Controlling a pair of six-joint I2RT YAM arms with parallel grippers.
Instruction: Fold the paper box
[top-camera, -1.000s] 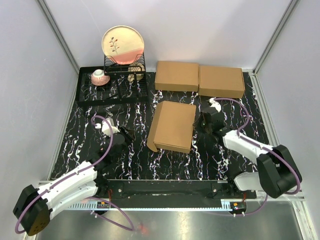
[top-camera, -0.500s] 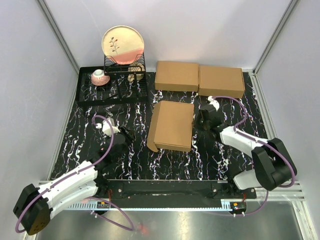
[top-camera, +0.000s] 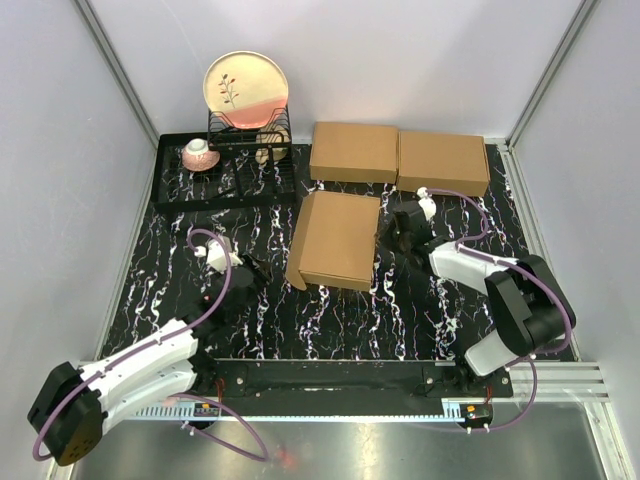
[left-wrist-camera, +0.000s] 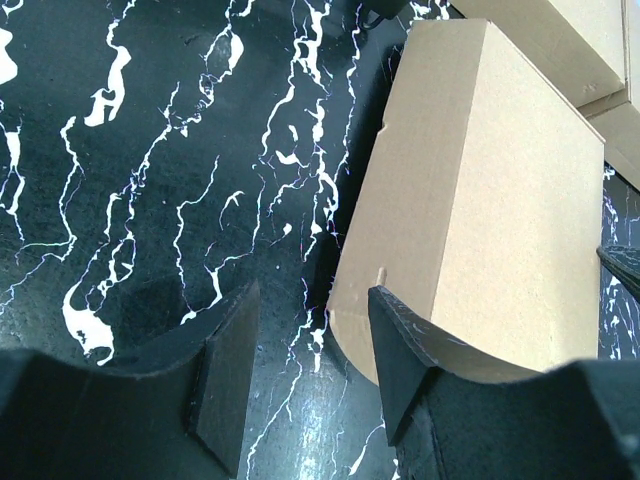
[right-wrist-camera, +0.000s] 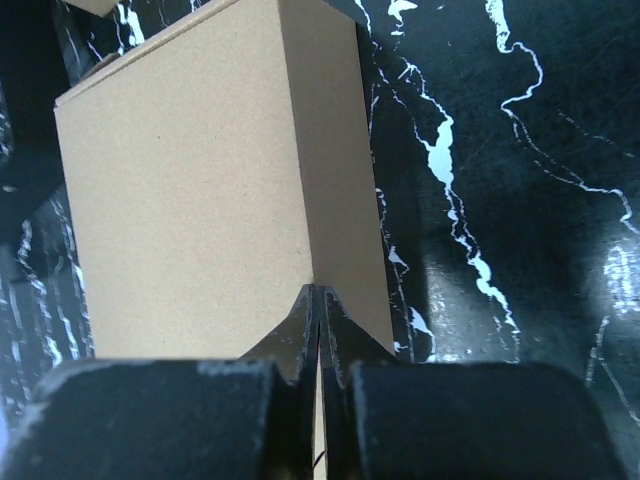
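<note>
So, the paper box (top-camera: 335, 240) is seen lying flat near the middle of the table (top-camera: 430, 310). It's closed up into a shallow brown rectangle and turned a bit off square. Its far edge is parked just in front of the two flat cardboard boxes (top-camera: 353, 152) lined up along the back, nearest the left one. Whether they touch can't be made out. A rounded bit of flap is visible at the box's near-left corner.

The right gripper (top-camera: 393, 232) is placed at the box's right side. In the right wrist view its jaws are squeezed together, with barely a slit left between them. Their tips are set right against the box's upper right edge, and nothing is seen clamped in them.

The left gripper (top-camera: 258, 272) is parked to the left of the box. In the left wrist view its jaws are partly open, with only table showing between them. The box's near corner is seen just beside the right-hand finger (left-wrist-camera: 400, 360), but contact can't be told.

At the back left, a black tray (top-camera: 180, 190) is loaded with a wire rack (top-camera: 250, 135). A plate (top-camera: 246, 85) is stood upright in the rack, and a small cup (top-camera: 197, 155) is set beside it.
</note>
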